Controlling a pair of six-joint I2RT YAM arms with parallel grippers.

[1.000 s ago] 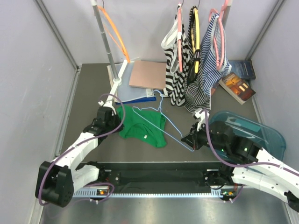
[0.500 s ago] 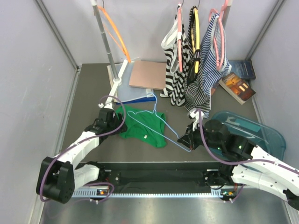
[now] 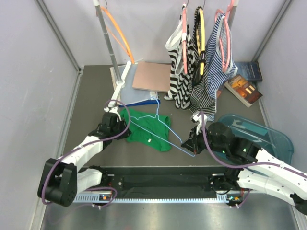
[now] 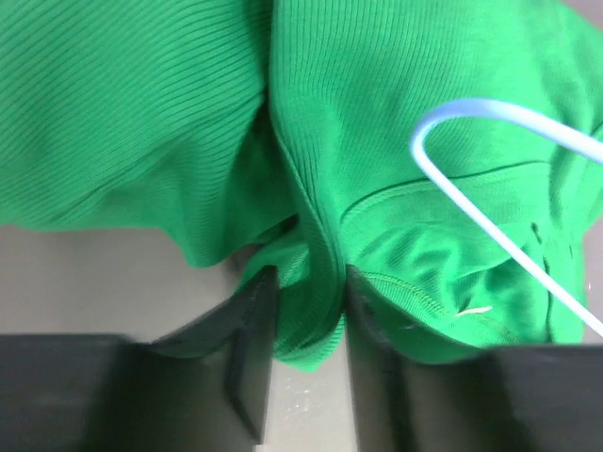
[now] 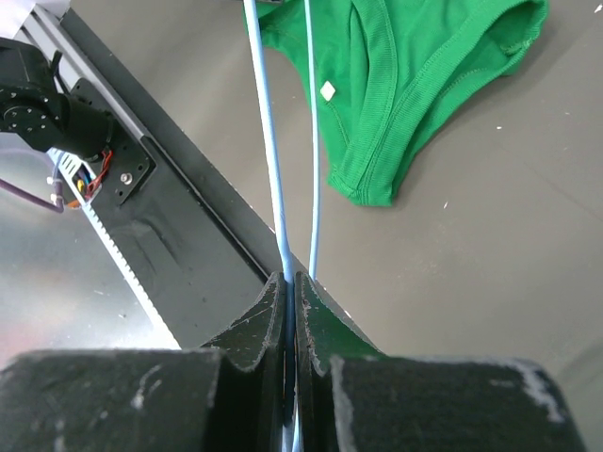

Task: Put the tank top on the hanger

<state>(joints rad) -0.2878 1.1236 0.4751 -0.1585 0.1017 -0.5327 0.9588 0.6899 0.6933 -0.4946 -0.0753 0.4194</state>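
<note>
The green tank top (image 3: 146, 128) lies flat on the dark table, its white label (image 3: 149, 140) near the front hem. My left gripper (image 3: 119, 125) is at its left edge, closing on a bunched fold of the fabric (image 4: 311, 235). My right gripper (image 3: 188, 143) is shut on the light-blue hanger (image 3: 156, 122) at its right corner and holds it low over the top, with the hook toward the back. In the right wrist view the wire (image 5: 268, 141) runs from the jaws out over the top (image 5: 415, 66). The hanger's bend (image 4: 480, 103) shows in the left wrist view.
Striped tops (image 3: 182, 72) (image 3: 211, 81) hang on pink hangers at the back. An orange hanger (image 3: 117, 31) hangs on a metal pole (image 3: 108, 43). A brown folder (image 3: 151, 76), books (image 3: 244, 88) and a blue translucent lid (image 3: 268, 134) lie around. A black rail (image 3: 163, 182) runs along the near edge.
My right gripper has carried the hanger leftward, further over the top. My left gripper has moved down onto the top's left edge.
</note>
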